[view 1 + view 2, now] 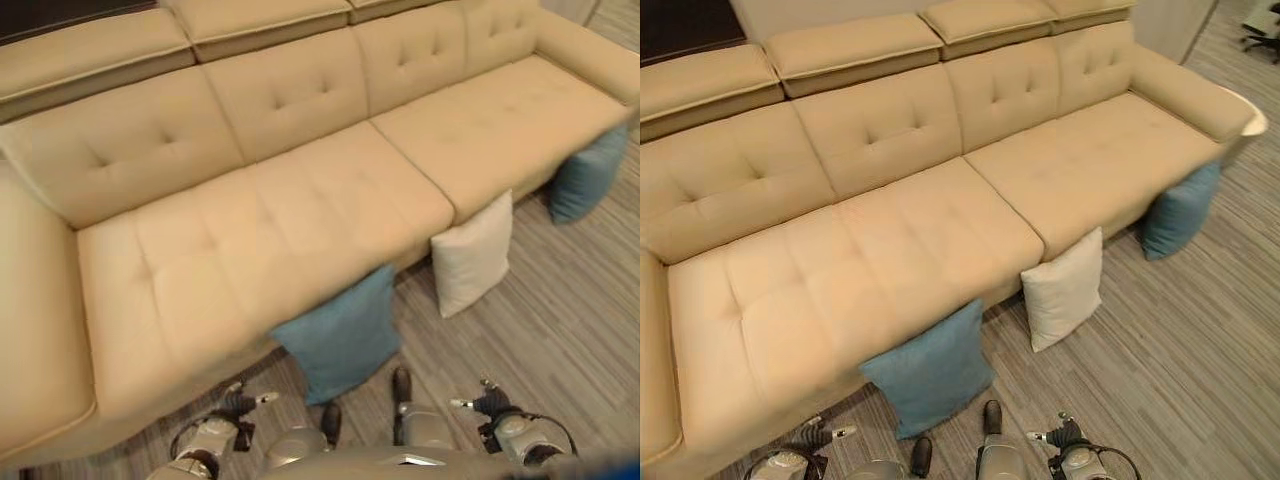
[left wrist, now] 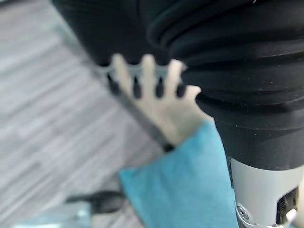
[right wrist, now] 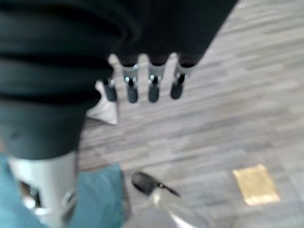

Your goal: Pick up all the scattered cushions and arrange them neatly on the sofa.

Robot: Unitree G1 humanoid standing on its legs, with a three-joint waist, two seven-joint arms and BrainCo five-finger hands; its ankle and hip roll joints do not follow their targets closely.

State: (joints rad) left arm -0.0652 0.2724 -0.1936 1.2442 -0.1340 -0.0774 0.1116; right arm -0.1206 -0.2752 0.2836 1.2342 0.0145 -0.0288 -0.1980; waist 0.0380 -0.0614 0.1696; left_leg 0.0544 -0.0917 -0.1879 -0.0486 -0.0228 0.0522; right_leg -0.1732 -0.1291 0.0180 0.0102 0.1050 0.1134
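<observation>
A long beige sofa (image 1: 300, 210) is seen across the head views, its seat bare. Three cushions are found on the striped grey floor (image 1: 560, 330), each leaned against the sofa's front edge. A blue cushion (image 1: 343, 337) stands nearest the robot, at about 6 o'clock in the left eye view. A cream cushion (image 1: 473, 255) is placed to its right, at about 3 o'clock, apart from the first. A second blue cushion (image 1: 587, 173) is seen at 3 o'clock, under the sofa's right end, well apart from the cream one.

The left hand (image 1: 240, 403) is held low at 7 o'clock, near the nearest blue cushion but not touching it. The right hand (image 1: 487, 403) is held low at 5 o'clock. Both hands are empty, with fingers (image 3: 153, 85) extended and spread.
</observation>
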